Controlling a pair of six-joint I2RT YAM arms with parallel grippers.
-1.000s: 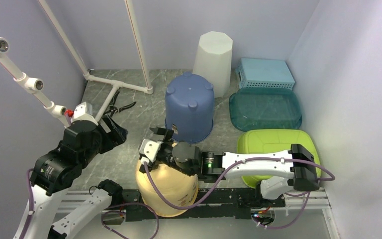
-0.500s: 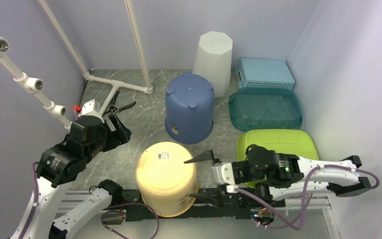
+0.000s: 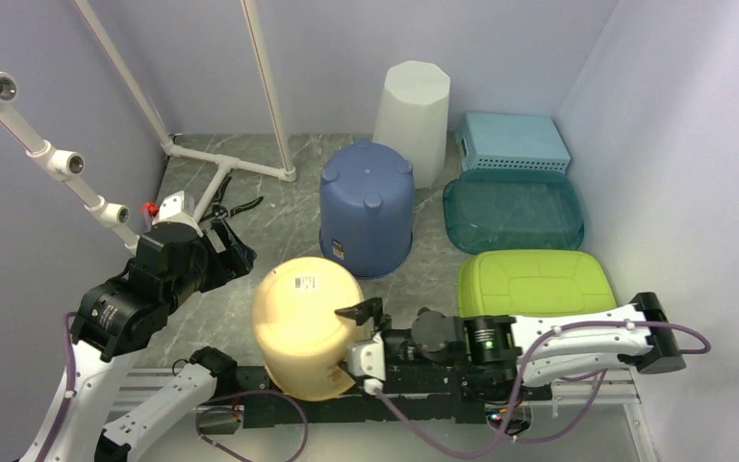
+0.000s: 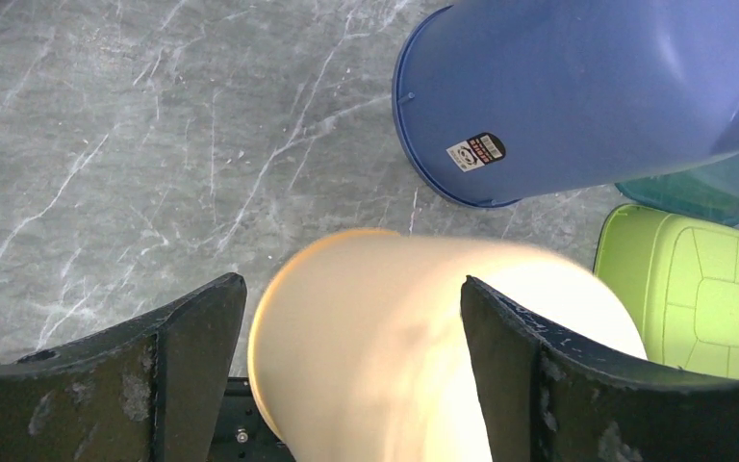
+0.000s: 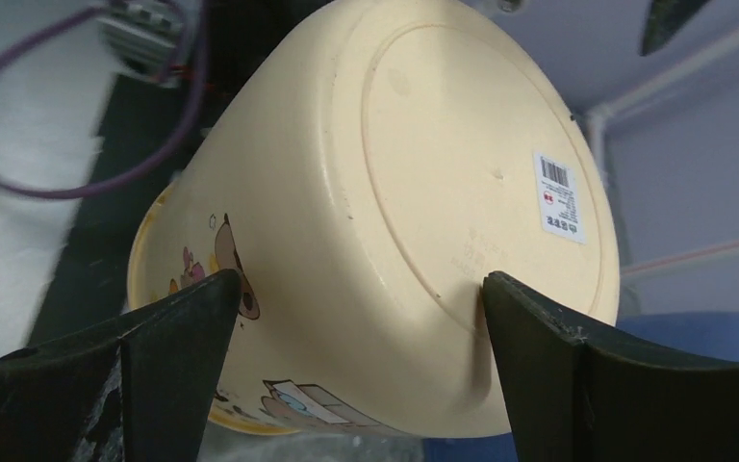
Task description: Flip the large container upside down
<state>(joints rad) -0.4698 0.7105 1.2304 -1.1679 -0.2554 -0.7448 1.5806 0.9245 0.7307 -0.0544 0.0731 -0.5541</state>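
The large container is a cream bucket (image 3: 303, 322) with cartoon prints, bottom up and tilted, near the table's front edge. Its base with a barcode sticker fills the right wrist view (image 5: 423, 192). Its blurred side shows in the left wrist view (image 4: 414, 327). My right gripper (image 3: 361, 342) is open at the bucket's right side, with the fingers either side of its lower wall and base edge (image 5: 361, 277). I cannot tell if they touch it. My left gripper (image 3: 231, 245) is open above and left of the bucket and looks down on it (image 4: 351, 282).
An upturned blue bucket (image 3: 368, 207) stands just behind the cream one. A white bin (image 3: 414, 106), a light blue basket (image 3: 512, 141), a teal tub (image 3: 513, 212) and a green tub (image 3: 534, 281) fill the right. A white pipe frame (image 3: 226, 164) stands at back left.
My right arm left the bucket's top, swung out right, then came back low against its right side. The bucket now leans left and back. My left arm shifted slightly.
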